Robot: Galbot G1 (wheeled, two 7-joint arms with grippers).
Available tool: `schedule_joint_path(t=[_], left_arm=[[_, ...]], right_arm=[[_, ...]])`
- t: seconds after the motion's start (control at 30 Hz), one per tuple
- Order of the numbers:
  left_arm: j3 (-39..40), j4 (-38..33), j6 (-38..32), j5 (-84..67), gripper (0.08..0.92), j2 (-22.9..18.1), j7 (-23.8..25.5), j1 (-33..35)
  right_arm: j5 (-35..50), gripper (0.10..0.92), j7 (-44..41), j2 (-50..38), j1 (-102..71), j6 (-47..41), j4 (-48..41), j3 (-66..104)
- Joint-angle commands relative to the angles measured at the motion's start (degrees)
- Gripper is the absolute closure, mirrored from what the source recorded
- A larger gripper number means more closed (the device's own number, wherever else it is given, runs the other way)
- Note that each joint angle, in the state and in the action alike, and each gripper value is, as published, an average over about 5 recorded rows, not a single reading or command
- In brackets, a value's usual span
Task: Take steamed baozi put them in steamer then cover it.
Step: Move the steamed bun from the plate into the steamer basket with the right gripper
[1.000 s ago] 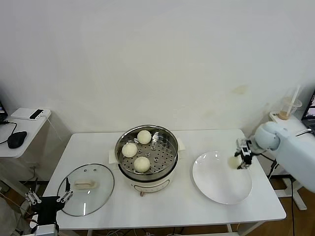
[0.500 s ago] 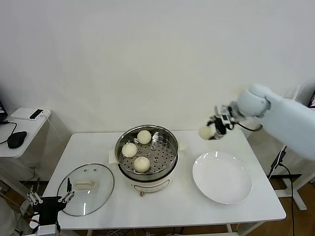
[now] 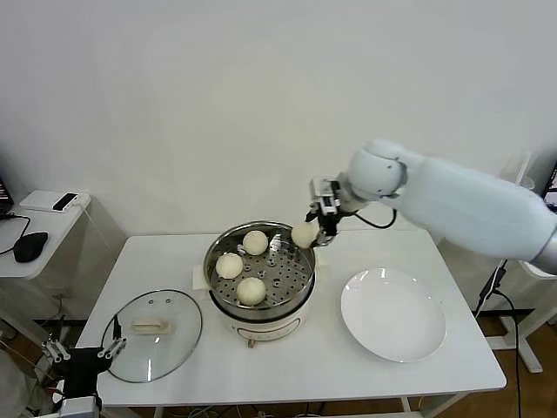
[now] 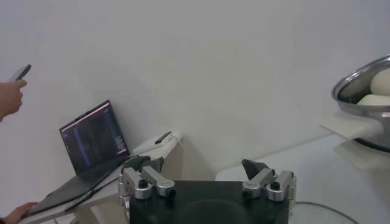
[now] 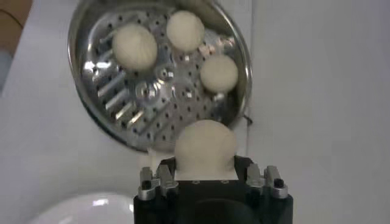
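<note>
The steel steamer (image 3: 300, 287) on its white base stands mid-table with three cream baozi (image 3: 251, 290) on its perforated tray (image 5: 152, 97). My right gripper (image 3: 315, 228) is shut on a fourth baozi (image 3: 304, 234), held in the air over the steamer's right rim; it also shows in the right wrist view (image 5: 205, 148). The glass cover (image 3: 178, 338) with its cream handle lies flat at the table's front left. My left gripper (image 3: 80, 353) is open and empty, raised beside the cover.
An empty white plate (image 3: 392, 315) lies right of the steamer. A side table with a mouse and a phone (image 3: 63, 202) stands at far left. A laptop (image 4: 94, 139) shows in the left wrist view.
My right gripper has lifted the baozi off the plate and carried it left, up over the steamer's right rim. The left arm has barely moved.
</note>
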Motion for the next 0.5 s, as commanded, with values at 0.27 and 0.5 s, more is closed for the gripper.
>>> schedule_joint_path(t=[0.27, 0.5], left_arm=[[-0.14, 0.69, -0.05, -0.04, 0.177, -0.18, 0.0, -0.81], [-0.49, 1.08, -0.07, -0.2, 0.177, 0.07, -0.03, -1.0]], right_arm=[[1.84, 0.422, 5.53, 8.88, -5.82, -4.52, -7.37, -3.46], [0.57, 0.415, 6.25, 11.09, -7.99, -4.44, -10.28, -2.12]])
